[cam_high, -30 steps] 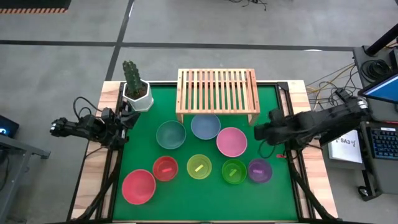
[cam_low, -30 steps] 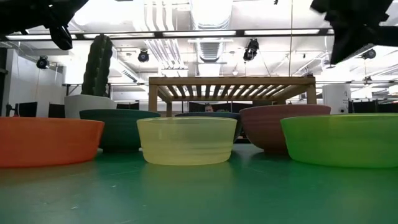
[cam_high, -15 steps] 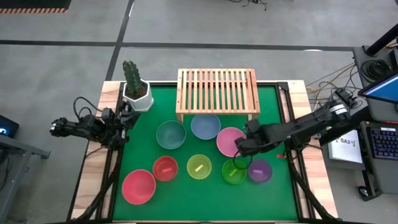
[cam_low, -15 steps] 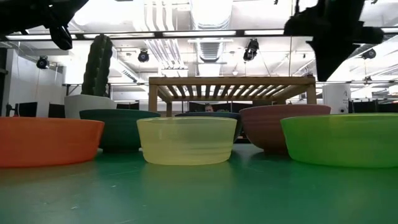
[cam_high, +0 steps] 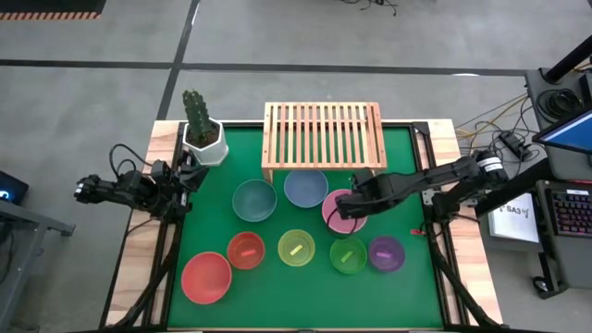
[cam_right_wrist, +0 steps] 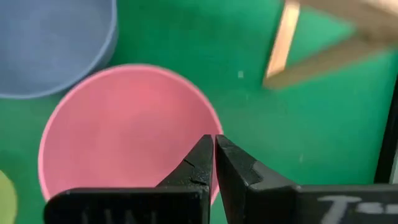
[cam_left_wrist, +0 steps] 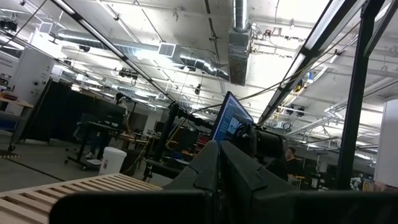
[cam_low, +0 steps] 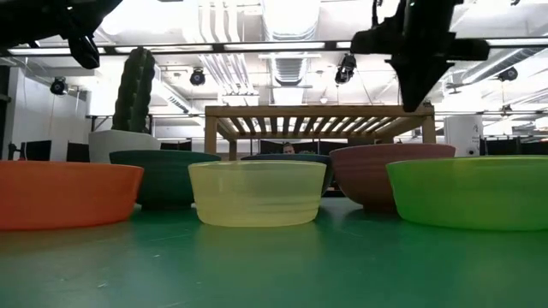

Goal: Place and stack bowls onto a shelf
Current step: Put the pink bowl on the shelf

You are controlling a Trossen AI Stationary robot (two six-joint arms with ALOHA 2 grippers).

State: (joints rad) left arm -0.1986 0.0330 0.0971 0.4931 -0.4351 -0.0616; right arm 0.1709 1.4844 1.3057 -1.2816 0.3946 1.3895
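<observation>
Eight bowls stand on the green mat: teal (cam_high: 254, 200), blue (cam_high: 305, 188), pink (cam_high: 346, 215), red-pink (cam_high: 205, 277), red (cam_high: 246, 250), yellow (cam_high: 296, 248), green (cam_high: 348, 254) and purple (cam_high: 386, 253). The light-wood shelf (cam_high: 323, 137) stands at the far side on its short legs, with nothing on its slats. My right gripper (cam_high: 339, 205) is shut and hovers above the pink bowl (cam_right_wrist: 124, 137), well over its rim in the low view (cam_low: 419, 98). My left gripper (cam_high: 190, 176) waits shut at the table's left edge.
A white pot with a cactus (cam_high: 203, 137) stands at the far left corner beside the shelf. The blue bowl (cam_right_wrist: 56, 43) sits close to the pink one, and a shelf leg (cam_right_wrist: 283, 43) is just beyond it. Bare mat (cam_high: 407, 176) shows right of the pink bowl.
My right gripper has swung from the table's right edge toward the left, and now hangs over the pink bowl. The bowls have stayed in place.
</observation>
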